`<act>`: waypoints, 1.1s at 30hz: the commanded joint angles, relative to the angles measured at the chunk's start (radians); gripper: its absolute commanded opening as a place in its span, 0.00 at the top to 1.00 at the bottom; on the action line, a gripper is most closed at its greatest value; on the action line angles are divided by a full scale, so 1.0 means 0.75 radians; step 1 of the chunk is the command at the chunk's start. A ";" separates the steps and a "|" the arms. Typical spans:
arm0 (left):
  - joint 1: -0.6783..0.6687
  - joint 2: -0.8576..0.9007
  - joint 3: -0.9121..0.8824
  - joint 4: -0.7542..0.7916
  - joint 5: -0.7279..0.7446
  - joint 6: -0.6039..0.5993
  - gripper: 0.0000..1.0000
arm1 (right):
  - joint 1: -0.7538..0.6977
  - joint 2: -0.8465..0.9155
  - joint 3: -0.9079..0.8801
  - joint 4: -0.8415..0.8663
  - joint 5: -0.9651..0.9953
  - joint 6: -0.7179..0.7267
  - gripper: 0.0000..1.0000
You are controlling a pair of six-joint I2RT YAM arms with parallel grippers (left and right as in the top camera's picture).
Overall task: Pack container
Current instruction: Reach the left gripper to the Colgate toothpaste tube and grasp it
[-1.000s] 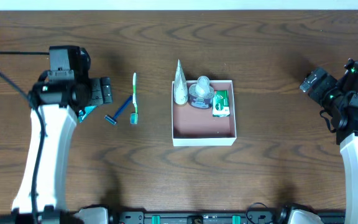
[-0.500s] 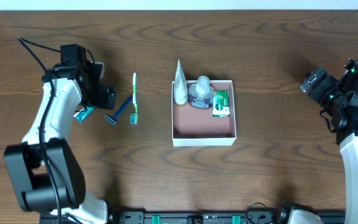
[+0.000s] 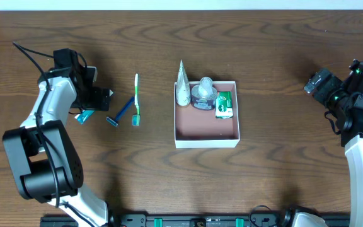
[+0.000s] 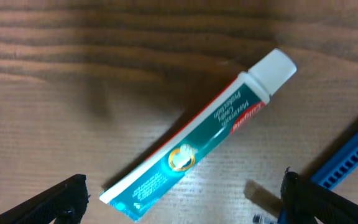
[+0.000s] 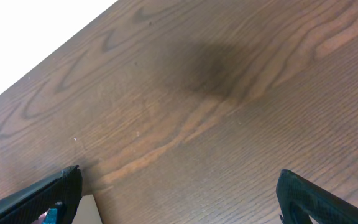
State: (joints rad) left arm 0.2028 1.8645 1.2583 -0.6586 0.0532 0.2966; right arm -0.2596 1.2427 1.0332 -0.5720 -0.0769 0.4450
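The container (image 3: 207, 130), a square white-walled box with a pinkish-brown floor, sits mid-table. It holds a white tube (image 3: 182, 85), a clear round jar (image 3: 204, 93) and a green-white box (image 3: 224, 104) along its far wall. Left of it lie a green toothbrush (image 3: 136, 99), a blue razor (image 3: 121, 111) and a teal toothpaste tube (image 3: 85, 115). My left gripper (image 3: 98, 98) is open, hovering over the toothpaste tube (image 4: 204, 134), with the razor (image 4: 347, 152) at the right of its wrist view. My right gripper (image 3: 317, 83) is open and empty, far right of the container.
The brown wooden table (image 3: 282, 44) shows its far edge in the right wrist view (image 5: 55, 59). A black cable (image 3: 27, 53) runs from the left arm. A corner of the container (image 5: 86, 208) shows low left in the right wrist view.
The left arm has come down and turned, bringing its gripper over the toothpaste tube and the razor's left side. The right arm and the items have not moved.
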 commanded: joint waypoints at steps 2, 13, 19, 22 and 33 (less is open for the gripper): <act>0.005 0.059 0.014 0.032 0.012 0.034 0.00 | -0.012 -0.001 0.010 -0.001 0.008 0.019 0.01; 0.005 0.161 0.013 0.084 0.017 0.032 0.21 | -0.012 -0.001 0.010 -0.001 0.008 0.019 0.01; 0.005 0.163 0.013 0.083 0.075 0.032 0.48 | -0.012 -0.001 0.010 -0.001 0.008 0.019 0.01; 0.005 0.163 0.013 0.082 0.090 -0.007 0.67 | -0.012 -0.001 0.010 -0.001 0.008 0.019 0.01; 0.004 0.133 0.020 0.060 0.095 -0.286 0.89 | -0.011 -0.001 0.010 -0.001 0.008 0.019 0.01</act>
State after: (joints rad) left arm 0.2020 1.9697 1.2610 -0.5983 0.1089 0.1593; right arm -0.2596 1.2427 1.0332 -0.5720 -0.0769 0.4450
